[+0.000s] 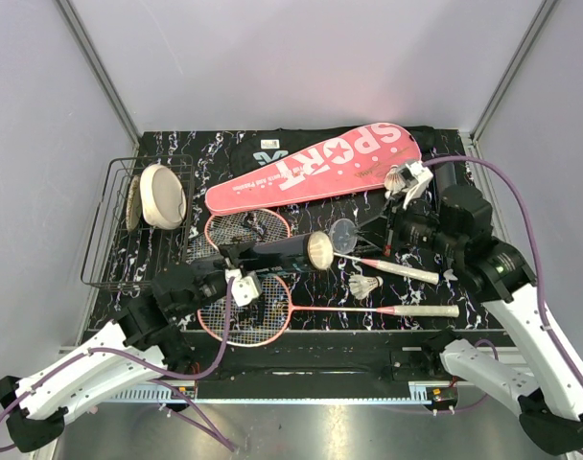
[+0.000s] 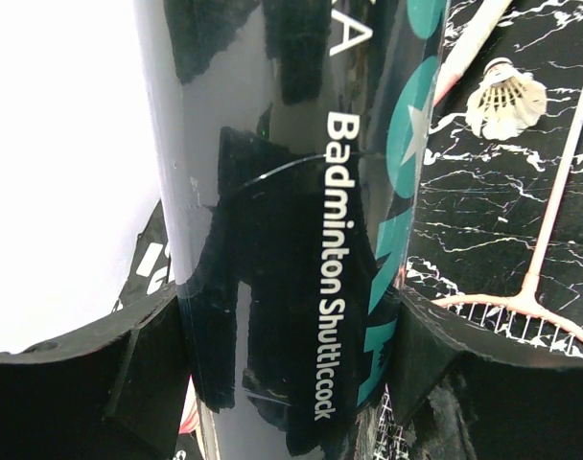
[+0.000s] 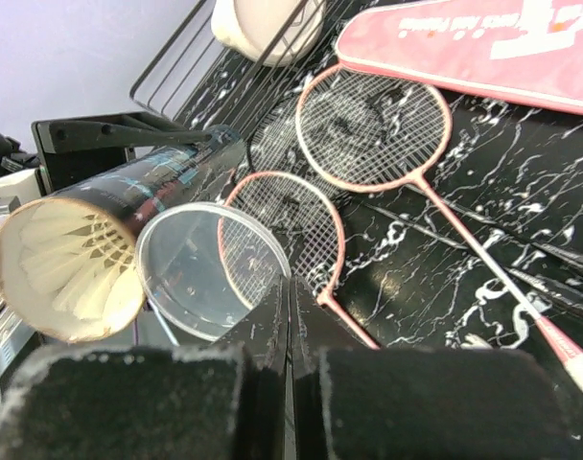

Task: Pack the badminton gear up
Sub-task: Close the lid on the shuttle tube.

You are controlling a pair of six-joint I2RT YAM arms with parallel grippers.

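My left gripper (image 1: 245, 257) is closed round the dark tube (image 1: 272, 252), lying level above the rackets; in the left wrist view the tube (image 2: 282, 240) fills the gap between both fingers. Its open end (image 3: 66, 268) shows white shuttlecocks inside. My right gripper (image 3: 290, 287) is shut on the rim of a clear round lid (image 3: 200, 273), held just right of the tube's mouth (image 1: 319, 250). Two pink-framed rackets (image 1: 247, 230) (image 1: 244, 309) lie on the table. One shuttlecock (image 1: 365, 286) lies between their handles, another (image 1: 397, 179) by the pink case (image 1: 315, 168). The black bag (image 1: 263, 144) lies under the case.
A black wire basket (image 1: 109, 240) stands at the left edge with a cream round disc (image 1: 162, 195) in it. The racket handles (image 1: 421, 310) reach toward the front right. Grey walls close in the table at the back and sides.
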